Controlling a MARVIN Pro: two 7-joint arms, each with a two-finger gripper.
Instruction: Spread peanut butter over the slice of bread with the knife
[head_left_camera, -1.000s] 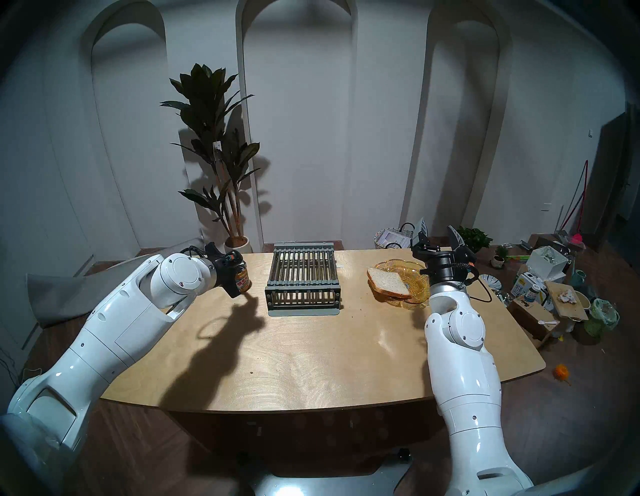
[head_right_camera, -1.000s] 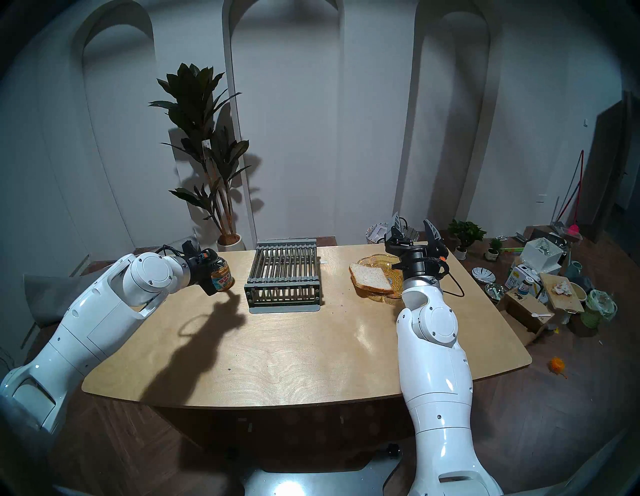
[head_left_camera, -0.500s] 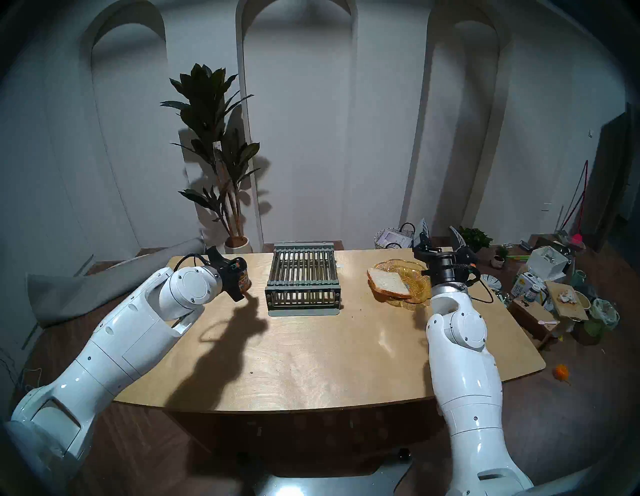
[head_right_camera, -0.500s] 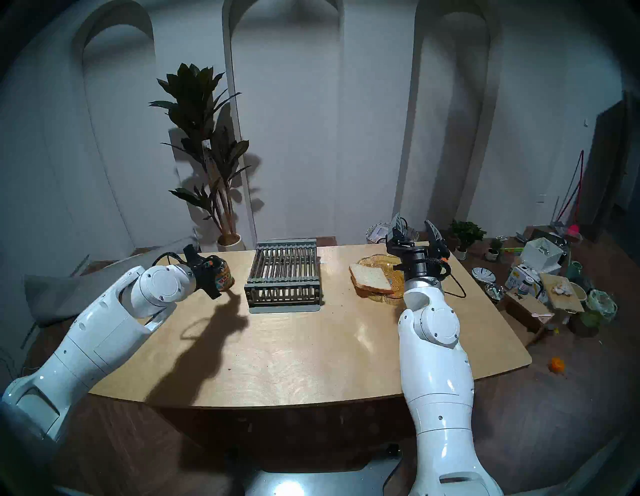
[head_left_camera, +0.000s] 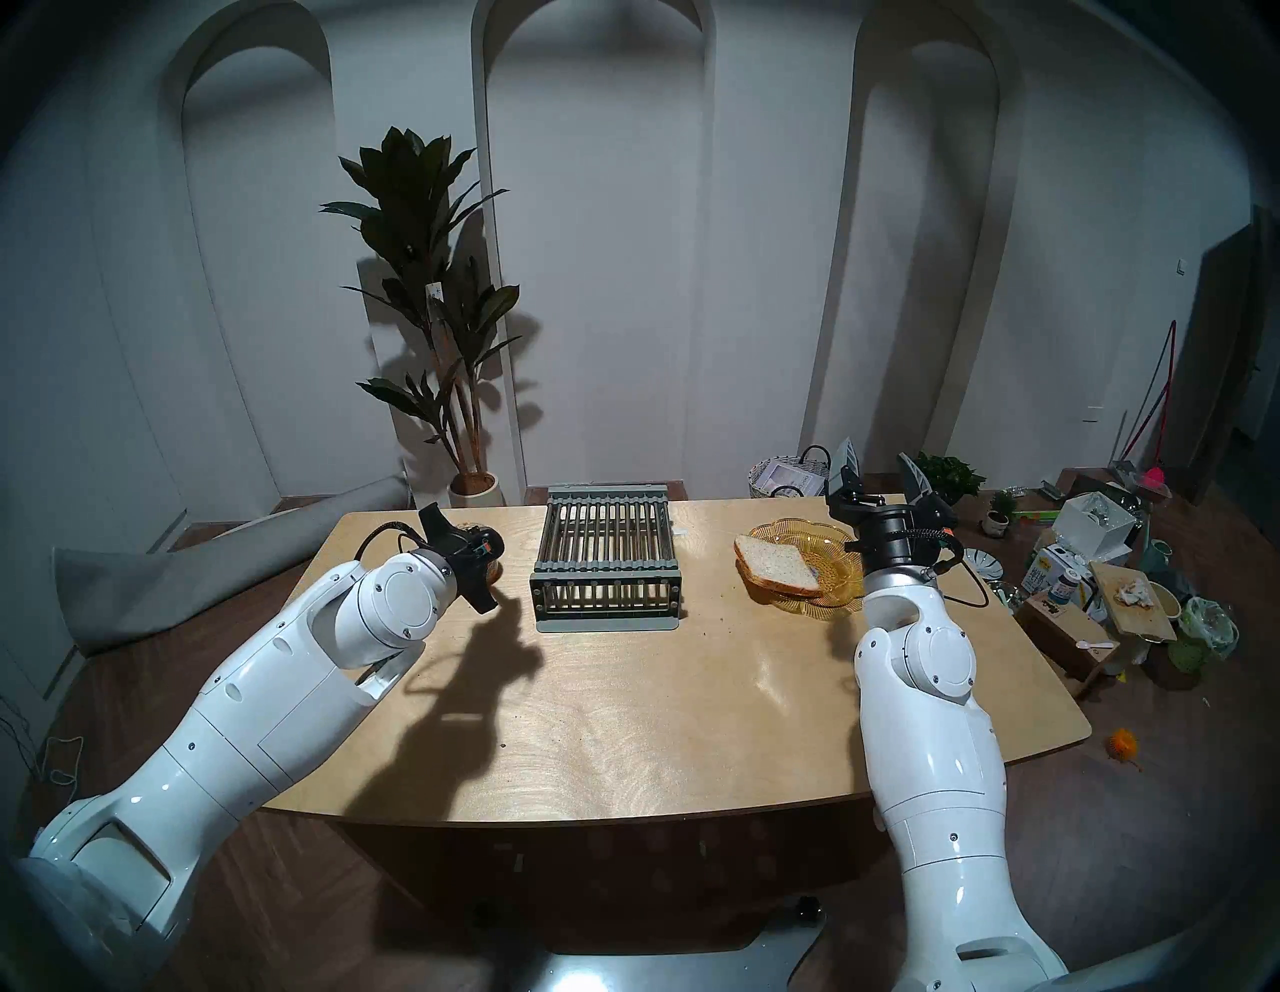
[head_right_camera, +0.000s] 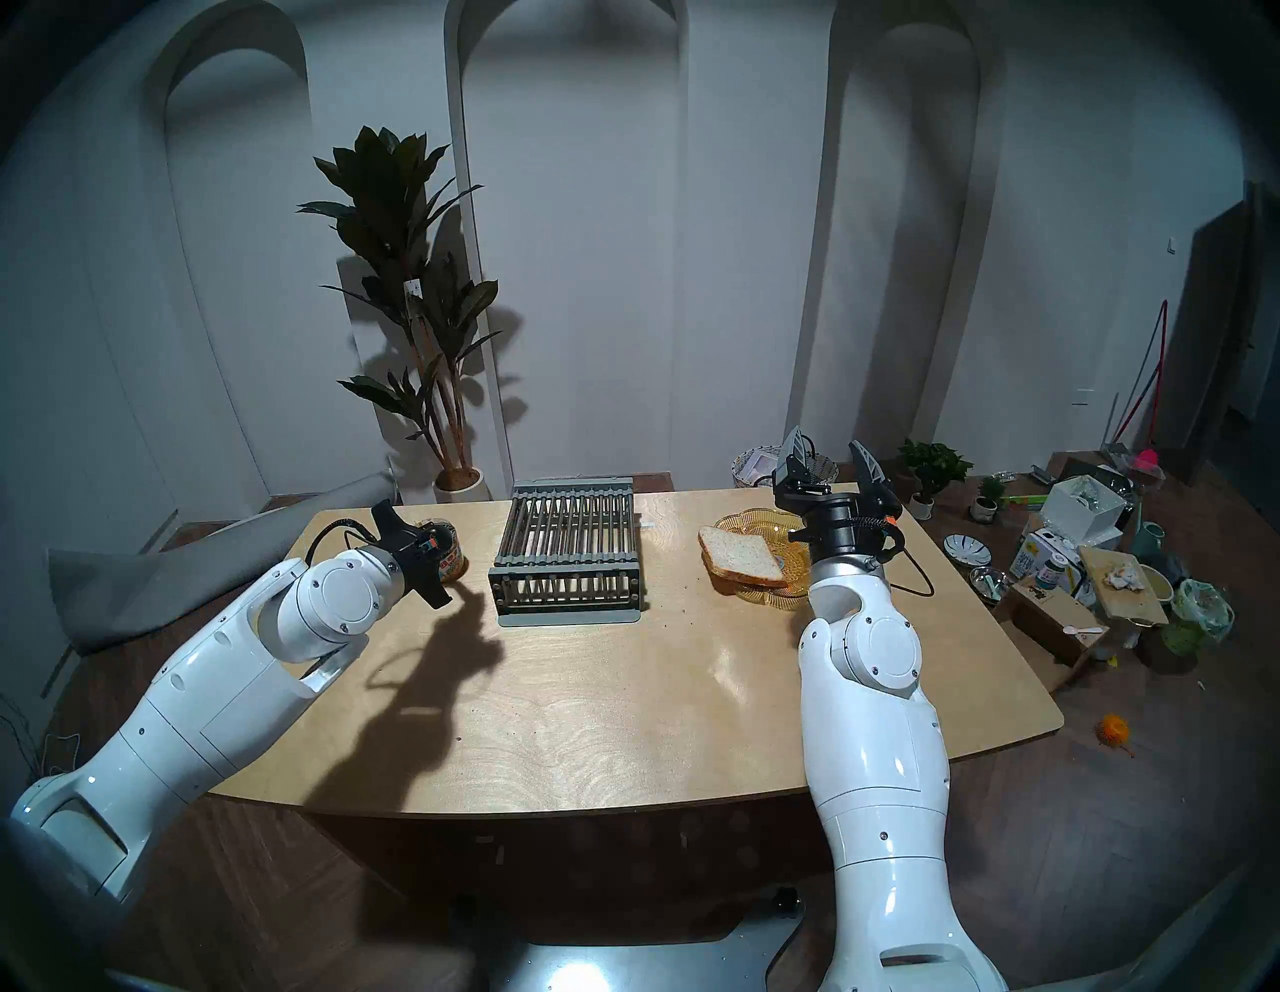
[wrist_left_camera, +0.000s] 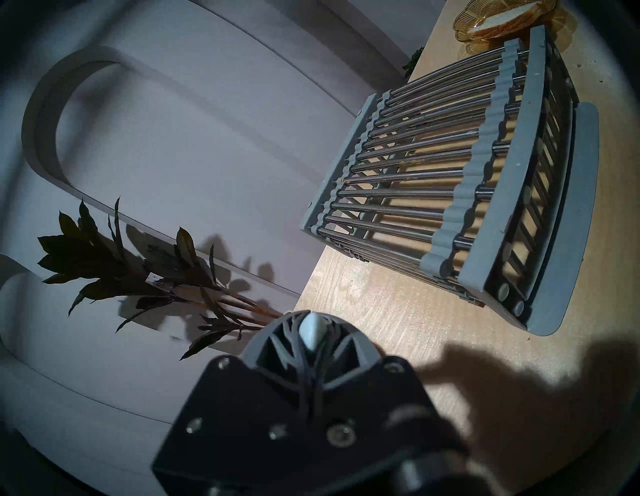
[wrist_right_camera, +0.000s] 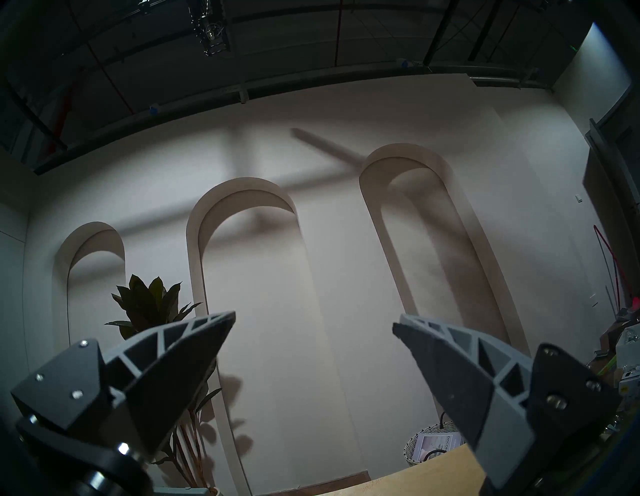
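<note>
Pinching knife (wrist_left_camera: 313, 334) handle, left gripper (wrist_left_camera: 311, 322) fingers pressed together over peanut butter jar (head_right_camera: 451, 554), table (head_left_camera: 623, 693) 10 o'clock, probably for scooping | right gripper (wrist_right_camera: 313, 329) spread, empty, idle | slice of bread (head_left_camera: 774, 564) bare on plate (head_left_camera: 834, 547), 2 o'clock

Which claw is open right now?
The right claw, raised beside the amber plate, fingers spread wide with nothing between them. The left claw is shut on the knife, its pale grey handle end showing.
</note>
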